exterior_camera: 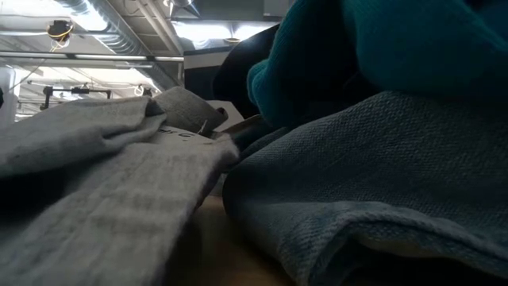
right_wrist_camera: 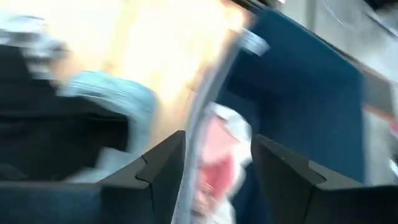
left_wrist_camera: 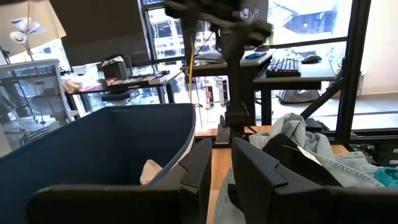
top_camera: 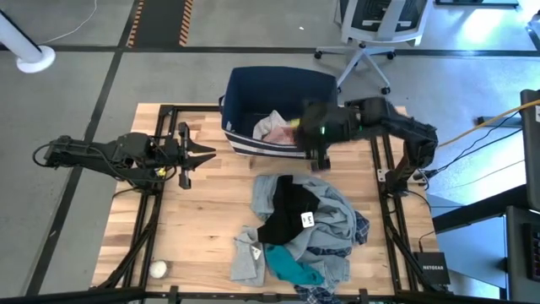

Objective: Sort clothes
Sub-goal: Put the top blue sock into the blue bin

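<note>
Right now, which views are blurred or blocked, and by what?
Right wrist view: heavy motion smear; the navy bin and the pink-and-white garment in it are streaked. High view: the right gripper over the bin is blurred, the pile of clothes crisp. Low view: grey fabric and teal garment block nearly all of it. Left wrist view: sharp, windows bright.

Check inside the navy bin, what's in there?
The navy bin holds a pink-and-white garment. The right gripper partly covers it; anything beneath is hidden.
</note>
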